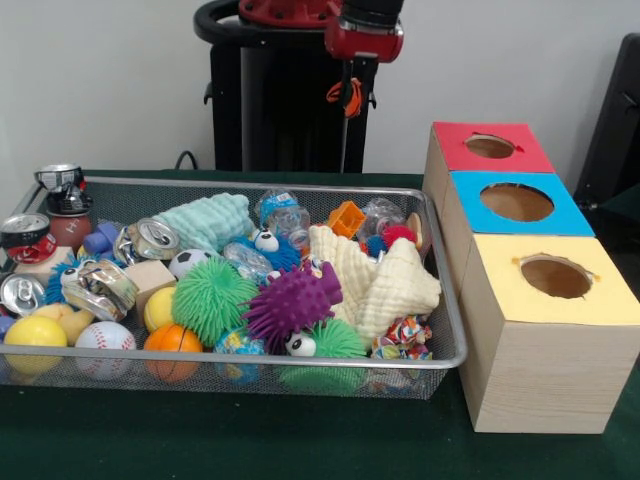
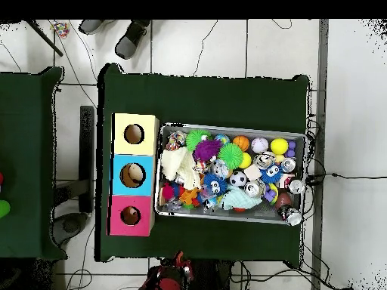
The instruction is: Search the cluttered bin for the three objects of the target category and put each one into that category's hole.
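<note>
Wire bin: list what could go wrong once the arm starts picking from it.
1. The wire bin is packed; the purple spiky ball touches the green spiky ball and cream cloth, so a grasp may drag neighbours out.
2. Crushed cans lie tilted and may slip.
3. The yellow box's hole looks tight for bulky toys.

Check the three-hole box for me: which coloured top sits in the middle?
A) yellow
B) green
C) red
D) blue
D: on the wooden box, the blue top lies between the red top and the yellow top; the overhead view shows the same order, with blue in the centre.
</note>
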You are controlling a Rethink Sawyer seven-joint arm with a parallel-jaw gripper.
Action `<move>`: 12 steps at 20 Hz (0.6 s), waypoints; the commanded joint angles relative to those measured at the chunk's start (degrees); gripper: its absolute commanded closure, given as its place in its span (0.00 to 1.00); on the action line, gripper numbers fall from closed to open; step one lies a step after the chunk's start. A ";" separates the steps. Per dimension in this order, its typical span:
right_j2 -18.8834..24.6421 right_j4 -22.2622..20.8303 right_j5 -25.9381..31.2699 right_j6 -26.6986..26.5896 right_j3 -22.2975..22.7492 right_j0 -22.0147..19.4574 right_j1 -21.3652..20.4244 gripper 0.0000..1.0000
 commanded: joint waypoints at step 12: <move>8.04 21.79 6.34 23.94 1.83 27.34 -6.62 1.00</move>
